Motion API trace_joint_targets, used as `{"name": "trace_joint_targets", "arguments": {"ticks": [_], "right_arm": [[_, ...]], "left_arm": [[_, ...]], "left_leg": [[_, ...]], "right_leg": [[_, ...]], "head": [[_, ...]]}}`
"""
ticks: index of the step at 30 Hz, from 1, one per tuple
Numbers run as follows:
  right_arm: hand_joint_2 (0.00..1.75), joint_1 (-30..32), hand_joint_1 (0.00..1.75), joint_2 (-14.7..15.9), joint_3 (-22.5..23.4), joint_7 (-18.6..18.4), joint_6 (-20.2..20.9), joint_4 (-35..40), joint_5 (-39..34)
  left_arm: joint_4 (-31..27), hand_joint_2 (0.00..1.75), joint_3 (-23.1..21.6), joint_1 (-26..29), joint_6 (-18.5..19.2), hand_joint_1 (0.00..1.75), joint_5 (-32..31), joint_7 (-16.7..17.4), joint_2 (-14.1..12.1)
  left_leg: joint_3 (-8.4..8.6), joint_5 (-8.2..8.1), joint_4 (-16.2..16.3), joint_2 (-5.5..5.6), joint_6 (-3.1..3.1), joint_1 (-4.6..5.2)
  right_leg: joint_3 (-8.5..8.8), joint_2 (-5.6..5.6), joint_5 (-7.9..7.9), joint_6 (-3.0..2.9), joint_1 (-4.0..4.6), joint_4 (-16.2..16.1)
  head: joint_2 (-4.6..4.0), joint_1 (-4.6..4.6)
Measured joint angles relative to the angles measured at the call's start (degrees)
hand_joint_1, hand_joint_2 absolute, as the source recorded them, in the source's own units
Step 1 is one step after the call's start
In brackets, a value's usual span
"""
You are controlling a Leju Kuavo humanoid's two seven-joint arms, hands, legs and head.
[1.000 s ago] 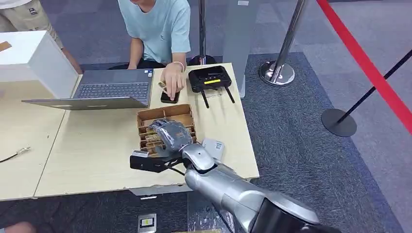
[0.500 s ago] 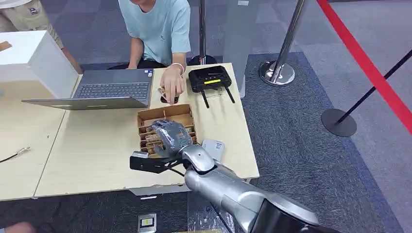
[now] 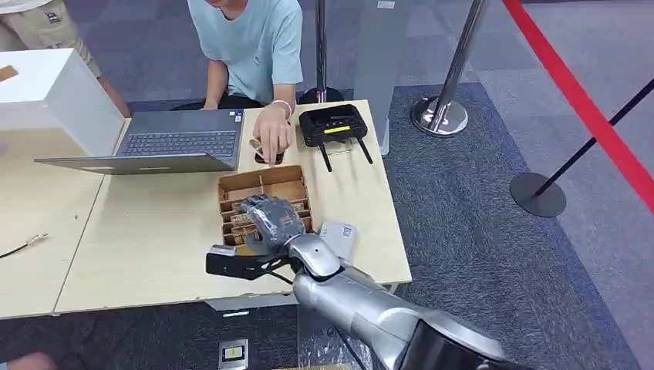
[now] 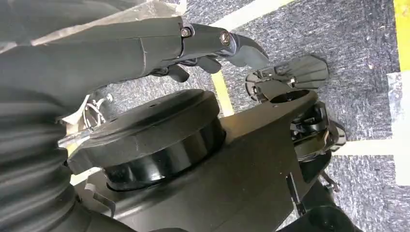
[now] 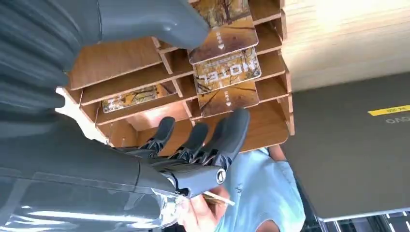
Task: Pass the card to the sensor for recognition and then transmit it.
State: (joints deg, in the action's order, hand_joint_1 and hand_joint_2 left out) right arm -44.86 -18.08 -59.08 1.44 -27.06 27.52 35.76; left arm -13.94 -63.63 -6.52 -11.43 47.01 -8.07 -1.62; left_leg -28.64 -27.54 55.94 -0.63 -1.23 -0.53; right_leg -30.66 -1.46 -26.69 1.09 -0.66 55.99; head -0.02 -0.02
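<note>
A wooden card rack (image 3: pixel 262 183) stands on the table near its front right. Its slots hold brown cards printed HOTEL (image 5: pixel 227 72). My right hand (image 3: pixel 266 220) hovers over the near slots of the rack (image 5: pixel 121 60). In the right wrist view its thumb (image 5: pixel 150 21) lies against the top of one card, while the dark fingers (image 5: pixel 217 137) are spread on the cards' other side. No card is lifted. A black sensor device (image 3: pixel 231 262) is mounted on my right wrist. My left hand (image 4: pixel 217 46) hangs over the floor, holding nothing.
A small pale card reader (image 3: pixel 338 237) lies right of the rack. A person sits behind the table with a hand (image 3: pixel 271 135) on a phone beside a laptop (image 3: pixel 181 142). A black router (image 3: pixel 333 123), a white box (image 3: pixel 46 85) and stanchion bases (image 3: pixel 439 116) surround the area.
My right hand has eased slightly toward the rack's near slots. The person's hand shifted a little on the phone.
</note>
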Motion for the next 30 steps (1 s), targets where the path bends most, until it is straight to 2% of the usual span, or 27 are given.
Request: {"name": "trace_joint_targets", "arguments": {"ticks": [19,22,25,27,29,30], "right_arm": [[1.75,1.32,0.58,-0.31,0.02,0.48,0.04,0.02,-0.79],[1.75,1.38,0.47,-0.31,0.02,0.76,0.02,0.02,-1.11],[1.75,1.71,0.28,-0.31,0.04,1.84,-0.66,0.44,-2.41],[1.75,1.80,0.24,-0.17,0.13,2.34,-1.60,1.20,-3.30],[1.75,1.80,0.10,0.26,0.48,2.34,-2.43,2.84,-4.17],[1.75,1.78,0.10,0.48,0.72,2.18,-2.54,3.76,-4.39]], "left_arm": [[0.00,1.75,0.02,0.01,0.02,0.00,0.35,-0.15,0.00],[0.00,1.75,0.02,0.01,0.02,0.00,0.39,-0.15,0.00],[0.00,1.75,0.02,0.01,0.00,0.00,0.63,-0.13,0.00],[0.02,1.75,0.02,0.01,-0.31,0.00,0.94,0.20,-0.07],[0.02,1.75,0.02,0.04,-0.44,0.00,1.27,0.52,-0.39],[0.02,1.75,0.02,0.04,-0.50,0.00,1.38,0.66,-0.61]], "left_leg": [[0.01,0.00,0.00,0.00,0.00,0.00],[0.01,0.00,0.00,0.00,0.00,0.00],[0.01,0.00,0.00,0.00,0.00,0.00],[0.01,0.00,0.00,0.00,0.00,0.00],[0.01,0.00,0.00,0.00,0.00,0.00],[0.01,0.00,0.00,0.00,0.00,0.00]], "right_leg": [[0.00,0.00,0.00,0.00,0.00,0.00],[0.00,0.00,0.00,0.00,0.00,0.00],[0.00,0.00,0.00,0.00,0.00,0.00],[0.00,0.00,0.00,0.00,0.00,0.00],[0.00,0.00,0.00,0.00,0.00,0.00],[0.00,0.00,0.00,0.00,0.00,0.00]], "head": [[0.00,0.00],[0.00,0.00],[0.00,0.00],[0.00,0.00],[0.00,0.00],[0.00,0.00]]}}
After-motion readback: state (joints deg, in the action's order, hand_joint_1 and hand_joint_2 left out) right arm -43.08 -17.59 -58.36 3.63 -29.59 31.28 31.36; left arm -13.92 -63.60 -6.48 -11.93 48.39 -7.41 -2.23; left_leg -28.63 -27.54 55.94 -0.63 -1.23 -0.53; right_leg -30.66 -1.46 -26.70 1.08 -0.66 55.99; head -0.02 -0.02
